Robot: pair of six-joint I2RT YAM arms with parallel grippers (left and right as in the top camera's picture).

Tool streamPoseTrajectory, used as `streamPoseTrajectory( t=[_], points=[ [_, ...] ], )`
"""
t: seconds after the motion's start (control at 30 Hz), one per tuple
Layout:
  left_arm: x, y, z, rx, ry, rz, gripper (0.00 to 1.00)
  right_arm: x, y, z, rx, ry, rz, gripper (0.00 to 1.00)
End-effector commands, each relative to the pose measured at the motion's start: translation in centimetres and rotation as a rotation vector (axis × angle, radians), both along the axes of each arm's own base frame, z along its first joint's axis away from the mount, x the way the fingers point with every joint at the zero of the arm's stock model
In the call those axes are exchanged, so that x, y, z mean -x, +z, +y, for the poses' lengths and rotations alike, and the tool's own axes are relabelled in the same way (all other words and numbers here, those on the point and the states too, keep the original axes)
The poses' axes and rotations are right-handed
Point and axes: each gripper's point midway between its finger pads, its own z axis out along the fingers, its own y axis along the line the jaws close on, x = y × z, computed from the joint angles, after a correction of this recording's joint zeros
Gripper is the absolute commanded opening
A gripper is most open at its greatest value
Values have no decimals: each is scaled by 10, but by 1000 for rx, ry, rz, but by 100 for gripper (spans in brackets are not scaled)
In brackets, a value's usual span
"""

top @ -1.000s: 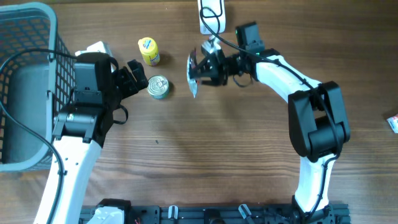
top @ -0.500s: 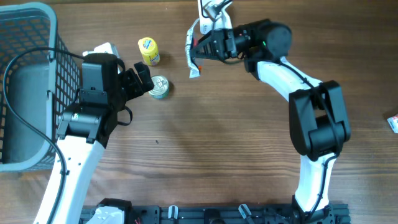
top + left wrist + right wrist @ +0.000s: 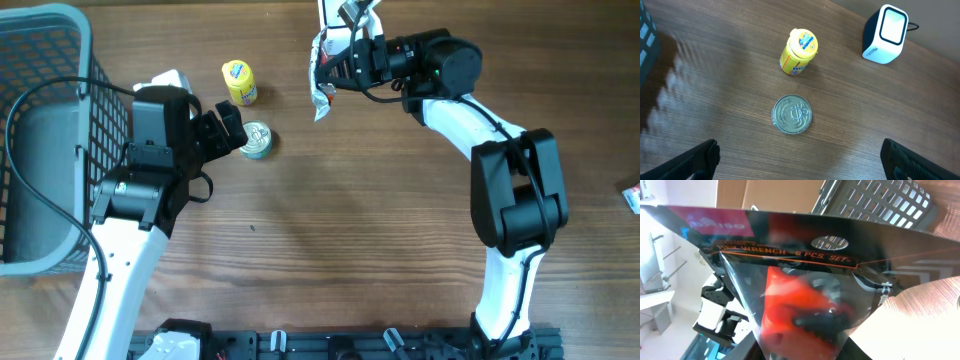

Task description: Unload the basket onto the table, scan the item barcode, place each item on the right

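Observation:
The item is a clear blister pack of wrenches (image 3: 320,86) with a black card and red insert. My right gripper (image 3: 345,66) is shut on it and holds it in the air just in front of the white scanner (image 3: 338,14) at the table's far edge. In the right wrist view the pack (image 3: 805,280) fills the frame and hides the fingers. Its barcode does not show in any view. My left gripper (image 3: 228,124) is open beside a round tin can (image 3: 256,140). From the left wrist the can (image 3: 791,114) lies ahead of the wide-apart fingers (image 3: 700,160), and the scanner (image 3: 885,34) stands at the far right.
A yellow bottle (image 3: 239,82) stands behind the can, also in the left wrist view as the yellow bottle (image 3: 798,51). A grey wire basket (image 3: 40,140) fills the left edge. A small packet (image 3: 631,198) lies at the right edge.
My right gripper has carried the pack away from the table's middle, up to the scanner, and turned it. The left arm shifted slightly toward the can, then stayed still.

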Motion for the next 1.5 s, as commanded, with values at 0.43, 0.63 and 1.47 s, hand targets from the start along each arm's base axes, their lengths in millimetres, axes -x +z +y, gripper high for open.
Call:
streamPoseTrajectory(
  t=[0.43,0.63,1.47],
  points=[
    [0,0,-3,32,12,2,100,-16,-51,6,262,63,818,13],
    [0,0,-2,65,50,5,100,-16,-71,6,335,70,1115,13],
    [-24,-3,-70,500,-52,67,100,-16,-68,6,326,69,1079,18]
  ],
)
